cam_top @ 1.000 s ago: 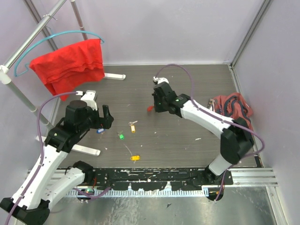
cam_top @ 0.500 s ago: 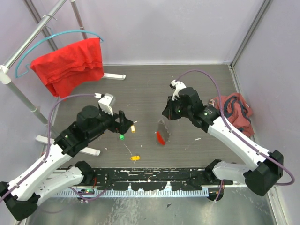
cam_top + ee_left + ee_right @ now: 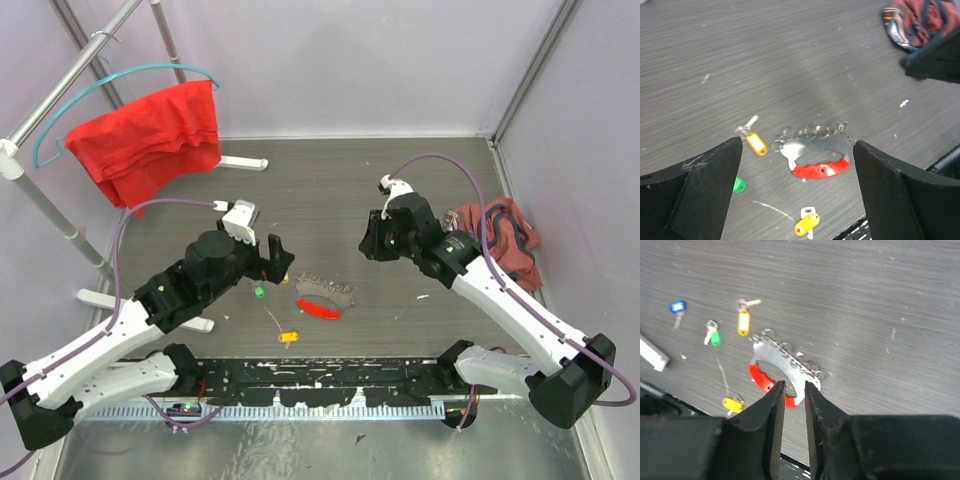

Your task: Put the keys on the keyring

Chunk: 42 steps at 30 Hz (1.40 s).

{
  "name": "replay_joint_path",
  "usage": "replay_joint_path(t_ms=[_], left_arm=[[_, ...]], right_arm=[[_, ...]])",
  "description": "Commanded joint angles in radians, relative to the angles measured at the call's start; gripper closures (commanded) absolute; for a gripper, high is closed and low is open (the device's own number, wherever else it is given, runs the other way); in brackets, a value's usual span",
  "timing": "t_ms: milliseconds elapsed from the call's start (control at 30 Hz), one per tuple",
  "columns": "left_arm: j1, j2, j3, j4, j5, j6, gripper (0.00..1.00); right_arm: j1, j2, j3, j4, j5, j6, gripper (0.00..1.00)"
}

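Keyring point(image 3: 319, 308) lies flat on the dark wood-grain table point(image 3: 330, 185) between the two arms, its red bar toward the near edge and its wavy metal loop arching away from the bar; neither gripper touches it. Left gripper point(image 3: 277, 257) hovers just to its left, jaws spread wide with nothing between them. Right gripper point(image 3: 793, 390) sits beyond it to the right, its fingers parted by only a narrow slit and empty. Loose keys lie around it: a yellow-tagged key point(image 3: 756, 143) just beside the loop's left end, a green-tagged key point(image 3: 258, 291) near that, an orange-yellow-tagged key point(image 3: 288, 337) toward the near edge, and a blue-tagged key point(image 3: 677, 306) farther left
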Motion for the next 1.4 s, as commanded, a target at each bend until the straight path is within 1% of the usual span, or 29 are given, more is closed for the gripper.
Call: replay_joint_path(t_ms=[0,67,100,200,267,333,433,500,567,633,733,1033,1200,1300,1367], left_arm=[[0.006,0.003,0.104,-0.195,-0.17,-0.011,0.01],[0.037,0.024,0.132,-0.279,-0.159,-0.025,0.01],[0.062,0.034,0.138,-0.304,-0.129,-0.034,0.01],[0.163,0.036,0.134,-0.342,-0.017,-0.061,0.01],[0.202,0.014,0.12,-0.35,0.004,-0.065,0.02],[0.211,-0.008,0.109,-0.353,-0.011,-0.062,0.02],[0.212,-0.019,0.13,-0.388,-0.007,-0.031,0.02],[0.212,-0.009,0.151,-0.424,-0.005,0.0,0.02],[0.211,-0.006,0.147,-0.435,-0.008,0.034,0.03],[0.212,-0.003,0.148,-0.451,-0.008,0.052,0.02],[0.212,-0.001,0.136,-0.461,-0.005,0.062,0.03],[0.211,-0.005,0.125,-0.461,0.0,0.066,0.03],[0.212,0.004,0.127,-0.463,0.005,0.068,0.03],[0.212,0.003,0.126,-0.463,0.005,0.069,0.03],[0.212,0.002,0.126,-0.462,0.007,0.069,0.03]], right_arm=[[0.034,0.002,-0.008,-0.055,0.095,-0.019,0.69],[0.06,0.03,-0.006,-0.063,0.119,-0.017,0.66],[0.075,0.047,-0.008,-0.065,0.135,-0.012,0.65],[0.121,0.079,-0.033,-0.071,0.203,0.04,0.64],[0.158,0.085,-0.071,-0.068,0.276,0.081,0.63],[0.208,0.093,-0.114,-0.042,0.29,0.117,0.6],[0.286,0.114,-0.162,-0.005,0.339,0.167,0.52],[0.296,0.128,-0.199,0.046,0.32,0.165,0.52],[0.296,0.146,-0.235,0.099,0.282,0.148,0.53],[0.296,0.172,-0.251,0.142,0.232,0.125,0.57],[0.296,0.209,-0.263,0.178,0.157,0.107,0.59],[0.296,0.331,-0.232,0.153,0.207,0.062,0.65],[0.296,0.365,-0.216,0.145,0.247,0.058,0.66],[0.296,0.372,-0.214,0.154,0.249,0.054,0.7],[0.295,0.371,-0.216,0.16,0.25,0.052,0.71]])
